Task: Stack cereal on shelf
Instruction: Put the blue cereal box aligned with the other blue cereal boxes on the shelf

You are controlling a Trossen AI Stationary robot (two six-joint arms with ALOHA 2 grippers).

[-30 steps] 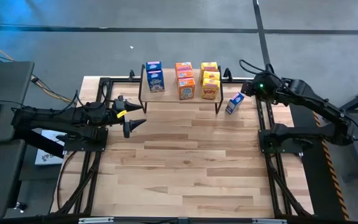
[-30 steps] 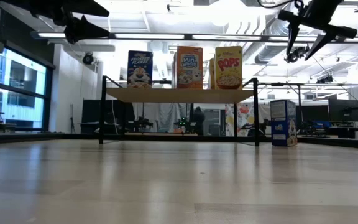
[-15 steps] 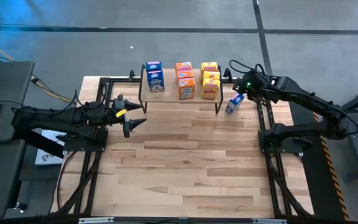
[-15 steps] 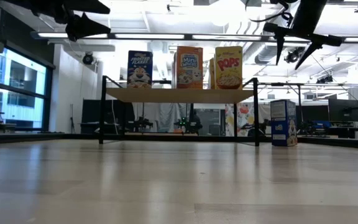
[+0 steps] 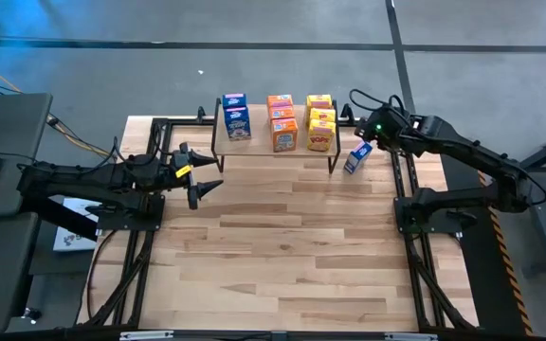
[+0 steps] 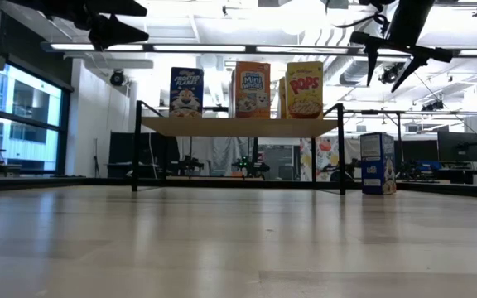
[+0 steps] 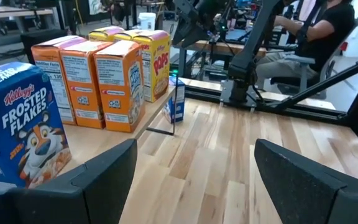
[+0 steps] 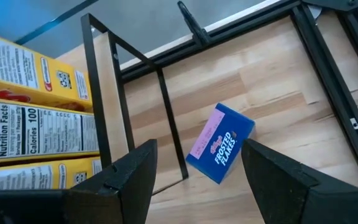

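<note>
Blue box (image 7: pixel 18 134) on the shelf reads "Kellogg's Frosted Flakes"; yellow box (image 6: pixel 305 89) reads "Pops"; orange box (image 6: pixel 252 89) reads "Mini"; yellow side (image 8: pixel 33 127) reads "Nutrition Facts, Calories 100"; the blue box on the surface (image 8: pixel 220 143) reads "Frosted Flakes".

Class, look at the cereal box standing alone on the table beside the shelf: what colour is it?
Blue, with a pink top panel; the Frosted Flakes box shows best in the right wrist view.

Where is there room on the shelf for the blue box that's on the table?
On the shelf, bare plank shows between the blue boxes and the orange boxes. The orange and yellow boxes sit crowded together. The loose blue box stands beside the shelf's right legs.
</note>
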